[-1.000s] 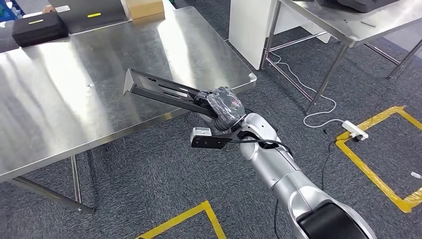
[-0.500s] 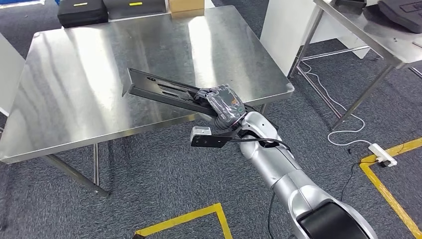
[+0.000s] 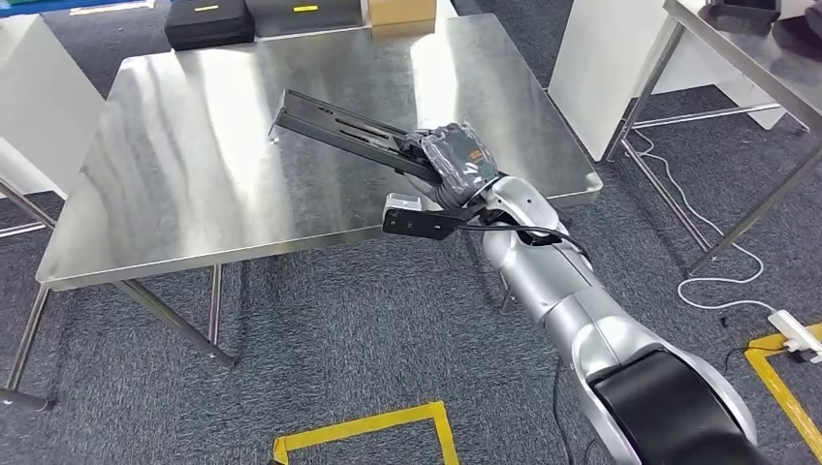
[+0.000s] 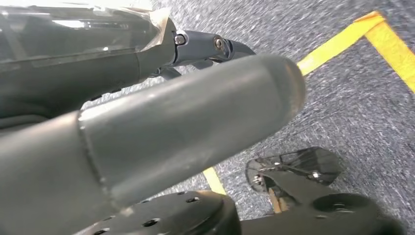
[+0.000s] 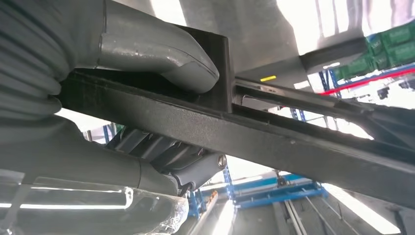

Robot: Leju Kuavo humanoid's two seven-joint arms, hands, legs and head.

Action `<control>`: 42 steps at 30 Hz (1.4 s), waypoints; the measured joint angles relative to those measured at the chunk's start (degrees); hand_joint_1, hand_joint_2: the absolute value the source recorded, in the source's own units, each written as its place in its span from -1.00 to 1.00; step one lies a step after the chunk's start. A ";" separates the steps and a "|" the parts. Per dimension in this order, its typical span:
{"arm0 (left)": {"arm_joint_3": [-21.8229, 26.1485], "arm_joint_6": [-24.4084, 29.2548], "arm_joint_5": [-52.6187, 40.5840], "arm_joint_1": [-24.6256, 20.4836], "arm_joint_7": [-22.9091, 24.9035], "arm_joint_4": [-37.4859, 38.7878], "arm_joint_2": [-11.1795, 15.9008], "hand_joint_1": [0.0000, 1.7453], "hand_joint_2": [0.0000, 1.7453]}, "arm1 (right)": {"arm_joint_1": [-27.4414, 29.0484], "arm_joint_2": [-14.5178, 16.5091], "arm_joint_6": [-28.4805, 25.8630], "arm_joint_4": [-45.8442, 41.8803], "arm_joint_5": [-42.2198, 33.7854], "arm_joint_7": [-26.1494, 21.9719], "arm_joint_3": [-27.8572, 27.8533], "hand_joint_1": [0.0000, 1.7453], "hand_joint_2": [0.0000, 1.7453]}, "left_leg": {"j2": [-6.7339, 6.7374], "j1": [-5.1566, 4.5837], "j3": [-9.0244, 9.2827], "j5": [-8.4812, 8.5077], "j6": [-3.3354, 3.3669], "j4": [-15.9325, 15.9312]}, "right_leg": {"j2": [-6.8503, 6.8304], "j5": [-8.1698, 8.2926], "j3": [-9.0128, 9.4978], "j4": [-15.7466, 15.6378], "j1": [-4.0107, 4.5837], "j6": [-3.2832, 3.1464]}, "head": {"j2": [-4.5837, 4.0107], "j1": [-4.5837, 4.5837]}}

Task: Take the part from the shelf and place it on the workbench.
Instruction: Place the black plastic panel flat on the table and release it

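Broadly, the steel workbench (image 3: 194, 174) takes up the upper left of the head view, its top bare under the load, with two dark cases (image 3: 208, 21) carrying yellow labels and a cardboard box (image 3: 400, 10) at its far edge. Above it hangs the part (image 3: 339, 131), a long black slotted bracket, held off the surface and tilted. Its long axis runs from the right hand (image 3: 456, 160), near the table's front right, out toward the table's middle, so the free end lies ahead of and to the left of the fingers and the grasped end sits nearest the robot. The right wrist view shows the thumb (image 5: 161, 58) pressed on one face of the bracket and the fingers wrapped under it, a firm clasp. The left hand (image 4: 147, 122) hangs over carpet, and I cannot tell how its fingers lie. No writing on the labels is legible. Lowering the right hand should, I judge, land the grasped end first.
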 joint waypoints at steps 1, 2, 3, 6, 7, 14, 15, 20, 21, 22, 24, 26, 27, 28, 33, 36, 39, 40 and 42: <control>0.09 0.06 -0.03 0.03 0.07 0.01 0.02 -1.00 -1.00 | -0.26 -0.01 0.04 0.67 0.04 0.04 -0.09 1.00 1.00 | 0.25 0.09 -1.26 -0.41 -0.08 2.22 | -0.59 -0.08 0.08 0.01 0.12 -0.10 | 0.00 0.01; 0.19 0.08 -0.04 0.07 0.10 0.01 0.04 -1.00 -1.00 | -0.43 0.02 0.07 1.22 0.03 0.08 -0.21 1.00 1.00 | 0.42 0.14 -1.46 0.24 -0.08 2.32 | -1.16 -0.18 0.17 0.01 0.20 -0.18 | 0.00 -0.01; 0.28 0.08 -0.05 0.10 0.12 0.01 0.07 -1.00 -1.00 | -0.57 0.05 0.08 1.63 -0.02 0.09 -0.32 1.00 1.00 | 0.67 0.16 -0.51 1.79 0.01 0.23 | -1.69 -0.28 0.29 0.02 0.26 -0.20 | 0.00 0.00; 0.46 0.08 -0.08 0.04 0.12 0.00 0.22 -1.00 -1.00 | -1.43 0.16 0.08 2.48 -0.16 0.08 -0.71 1.00 1.00 | 3.58 -0.37 5.16 6.30 0.85 -10.63 | -2.96 -0.76 0.73 0.04 0.78 0.20 | 0.00 0.05; 0.55 0.07 -0.09 0.00 0.12 0.00 0.25 -1.00 -1.00 | -1.76 0.16 0.08 2.74 -0.19 0.05 -0.83 1.00 1.00 | 4.26 -0.62 6.15 6.69 1.15 -12.53 | -3.38 -0.94 0.83 0.04 1.03 0.44 | 0.00 0.12; 0.76 -0.01 -0.09 -0.04 0.14 0.00 0.15 -1.00 -1.00 | -2.52 0.36 0.10 4.06 -0.18 -0.15 -1.12 1.00 1.00 | 0.95 -0.38 7.05 7.36 3.18 -14.31 | -0.48 -5.70 -2.96 9.01 0.95 1.14 | 0.00 0.59; 0.77 -0.01 -0.08 -0.06 0.14 0.00 0.13 -1.00 -1.00 | -2.50 0.29 0.10 4.28 -0.19 -0.18 -1.14 1.00 1.00 | 0.27 -0.37 7.05 7.37 3.28 -14.30 | 0.02 -7.06 -4.98 13.04 0.82 1.09 | 0.00 0.66; 1.07 -0.09 -0.03 0.17 0.10 0.02 0.00 -1.00 -1.00 | -2.41 -0.02 0.10 5.11 -0.17 -0.42 -1.16 1.00 1.00 | -3.29 -0.35 7.01 7.30 3.02 -14.02 | 1.61 -2.91 -3.43 7.17 0.06 3.15 | 0.00 0.87; 1.16 -0.09 -0.03 0.16 0.09 0.02 -0.01 -1.00 -1.00 | -2.48 -0.01 0.11 5.17 -0.16 -0.50 -1.16 1.00 1.00 | -3.81 -0.43 6.86 7.24 2.75 -13.84 | 2.32 -1.51 -1.87 3.62 -0.12 3.28 | 0.00 0.90; 1.22 -0.09 -0.02 0.16 0.08 0.02 -0.01 -1.00 -1.00 | -2.51 0.03 0.12 5.24 -0.13 -0.58 -1.15 1.00 1.00 | -4.20 -0.51 6.68 7.20 2.45 -13.69 | 2.90 -0.73 -0.92 1.49 -0.26 3.18 | 0.00 0.89; 1.33 -0.08 -0.01 0.23 0.07 0.02 0.02 -1.00 -1.00 | -2.49 0.27 0.14 5.42 -0.07 -0.66 -1.14 1.00 1.00 | -4.89 -0.45 6.36 7.27 1.79 -13.63 | 2.74 -0.33 -0.43 0.60 -0.09 2.44 | 0.00 0.90; 1.49 0.00 -0.01 0.39 0.09 0.02 0.10 -1.00 -1.00 | -2.54 0.60 0.15 5.51 -0.02 -0.68 -1.14 1.00 1.00 | -4.40 -0.26 6.03 6.95 1.20 -13.21 | 1.98 -0.11 -0.26 0.42 -0.26 1.55 | 0.00 0.85; 1.57 0.04 -0.01 0.45 0.10 0.02 0.12 -1.00 -1.00 | -2.62 0.75 0.15 5.52 -0.01 -0.70 -1.15 1.00 1.00 | -3.37 -0.26 5.45 6.10 0.90 -11.94 | 1.61 -0.02 -0.15 0.29 -0.37 1.06 | 0.00 0.68; 1.64 0.09 -0.02 0.45 0.12 0.02 0.14 -1.00 -1.00 | -2.69 0.90 0.15 5.53 0.02 -0.75 -1.15 1.00 1.00 | -2.02 -0.25 4.25 4.61 0.67 -9.28 | 1.22 0.02 -0.04 0.20 -0.44 0.67 | 0.00 0.50; 1.74 0.10 -0.08 0.38 -0.01 0.02 0.03 -1.00 -1.00 | -2.50 0.99 -0.12 5.93 0.11 -0.81 -1.16 1.00 1.00 | 0.42 -0.09 -1.57 0.70 0.24 2.23 | -0.78 -0.29 0.13 0.23 0.11 0.01 | 0.00 0.25; 1.76 -0.05 -0.16 0.35 -0.94 0.02 0.07 -1.00 -1.00 | -2.56 1.05 -0.85 5.98 0.64 -0.60 -1.16 1.00 1.00 | 1.08 -0.22 4.46 5.56 0.93 -8.96 | -1.42 -0.54 0.32 0.26 0.44 0.24 | 0.00 0.26; 1.78 -0.16 -0.34 0.27 -1.47 0.02 0.12 -1.00 -1.00 | -2.68 1.05 -1.38 6.02 0.98 -0.42 -1.16 1.00 1.00 | 1.33 -0.71 6.71 6.14 1.55 -13.06 | -1.75 -0.77 0.36 0.16 0.91 0.84 | 0.00 0.36; 1.81 -0.25 -0.35 0.27 -1.66 0.02 0.12 -1.00 -1.00 | -2.69 1.08 -1.39 6.05 0.99 -0.41 -1.17 1.00 1.00 | 1.17 -0.72 6.80 6.23 1.84 -13.23 | -1.85 -0.82 0.45 0.06 1.01 1.08 | 0.00 0.38; 1.91 -0.44 -0.35 0.25 -2.17 0.02 0.05 -1.00 -1.00 | -2.73 1.05 -1.43 6.09 0.96 -0.43 -1.19 1.00 1.00 | 0.94 -0.53 7.18 6.53 2.53 -13.78 | -1.42 -1.62 -0.12 1.25 1.04 1.36 | 0.00 0.44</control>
